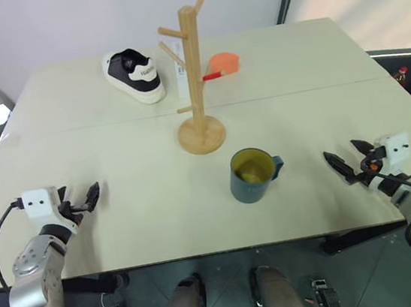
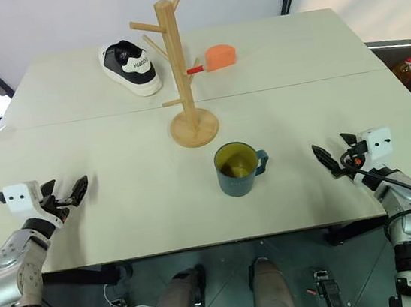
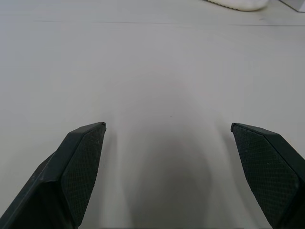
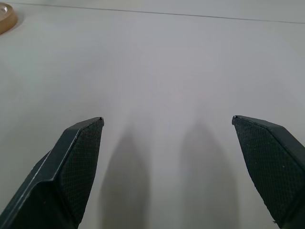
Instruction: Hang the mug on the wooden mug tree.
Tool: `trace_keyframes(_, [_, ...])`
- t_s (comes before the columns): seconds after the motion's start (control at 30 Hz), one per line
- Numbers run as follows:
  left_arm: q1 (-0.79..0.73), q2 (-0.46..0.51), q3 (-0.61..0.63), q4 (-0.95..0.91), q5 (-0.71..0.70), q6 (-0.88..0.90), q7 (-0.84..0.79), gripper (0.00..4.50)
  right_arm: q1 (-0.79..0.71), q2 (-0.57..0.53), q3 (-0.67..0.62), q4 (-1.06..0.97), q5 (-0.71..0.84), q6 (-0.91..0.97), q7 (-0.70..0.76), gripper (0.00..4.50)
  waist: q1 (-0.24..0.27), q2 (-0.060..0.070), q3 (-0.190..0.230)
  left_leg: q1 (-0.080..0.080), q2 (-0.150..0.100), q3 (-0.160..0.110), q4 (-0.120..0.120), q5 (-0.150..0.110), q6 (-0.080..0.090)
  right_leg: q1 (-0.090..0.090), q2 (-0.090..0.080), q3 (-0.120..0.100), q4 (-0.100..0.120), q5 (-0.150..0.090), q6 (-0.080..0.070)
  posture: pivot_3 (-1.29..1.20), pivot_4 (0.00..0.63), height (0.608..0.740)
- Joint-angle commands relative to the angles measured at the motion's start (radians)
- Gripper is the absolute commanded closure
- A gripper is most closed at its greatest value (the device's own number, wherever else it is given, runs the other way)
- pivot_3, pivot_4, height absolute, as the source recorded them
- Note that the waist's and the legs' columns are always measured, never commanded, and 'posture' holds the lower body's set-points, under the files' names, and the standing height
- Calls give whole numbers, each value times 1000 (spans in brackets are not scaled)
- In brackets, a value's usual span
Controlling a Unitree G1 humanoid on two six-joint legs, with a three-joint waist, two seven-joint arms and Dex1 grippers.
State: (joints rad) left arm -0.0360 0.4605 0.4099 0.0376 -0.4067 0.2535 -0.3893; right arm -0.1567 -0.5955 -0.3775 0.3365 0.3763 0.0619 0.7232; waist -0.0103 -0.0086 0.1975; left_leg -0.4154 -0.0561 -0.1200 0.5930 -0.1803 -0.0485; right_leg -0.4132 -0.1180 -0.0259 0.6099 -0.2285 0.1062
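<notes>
Just in front of the mug tree [image 1: 194,79] base sits the mug [image 1: 251,175], upright on bench [image 1: 124,225], handle twd right hand [image 1: 350,161]. Both hands wide, empty; left hand [image 1: 81,198] well apart. Suggest right grabs rim/body, keep handle loop free for peg.

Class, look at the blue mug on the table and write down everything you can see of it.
The mug is dark teal-blue outside, yellow-olive inside, glossy like ceramic. It stands upright on the pale table, mouth up, its one loop handle turned toward the robot's right. It sits just in front of the wooden mug tree, apart from its round base. Nothing touches it but the table; both grippers are well clear.
</notes>
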Motion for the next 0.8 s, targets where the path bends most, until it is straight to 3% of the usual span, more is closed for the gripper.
trace_keyframes(0.03, [6,5,30,-42,-18,-7,-2,0,-17,-8,-9,-15,7,-13,1,22,1,0,0,0,0,0,0,0,0,0,0,0,0,0,0,0,150,740])
trace_keyframes(0.33, [7,10,1,-72,-30,4,-37,0,34,3,-5,-114,18,9,-18,22,1,0,0,0,0,0,0,0,0,0,0,0,0,0,0,0,150,740])
trace_keyframes(0.47, [24,4,-63,-154,-59,-28,-153,0,116,27,-11,-248,45,41,-31,22,2,0,0,-2,0,0,0,0,0,-1,0,0,0,0,0,0,150,740])
trace_keyframes(0.8, [71,117,-300,-383,-129,22,-506,0,344,53,36,-633,126,132,-16,22,-1,1,0,-10,1,1,0,2,2,-11,0,1,2,0,-1,0,150,740])
